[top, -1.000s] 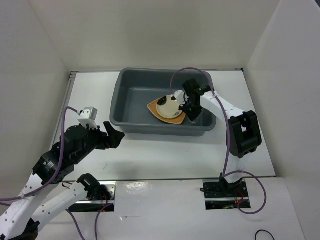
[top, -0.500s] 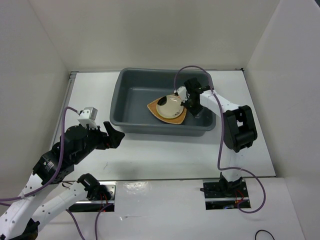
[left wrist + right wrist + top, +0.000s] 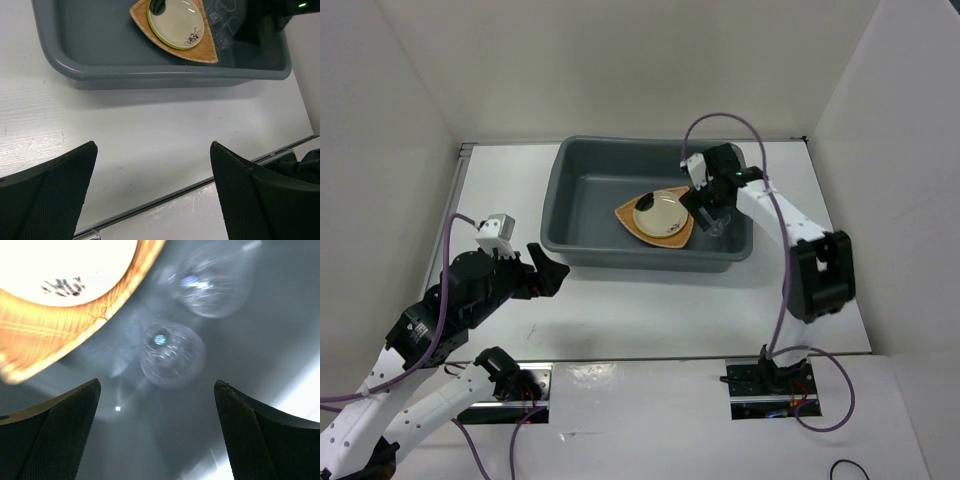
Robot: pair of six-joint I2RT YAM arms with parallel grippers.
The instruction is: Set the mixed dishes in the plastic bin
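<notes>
Plastic bin (image 3: 620,141) holds stacked plates (image 3: 660,215) and both clear cups (image 3: 172,354) as the right gripper (image 3: 708,208), wide and empty, lifts away. Left gripper (image 3: 152,147) idles open; task looks complete.

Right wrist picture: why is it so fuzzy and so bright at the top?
Right wrist view: the two clear cups blur into soft rings with glints, and the cream plate washes out to white glare, probably because the camera is moving fast with the arm. Left wrist view: sharper, the plate's dark marks show clearly.
</notes>
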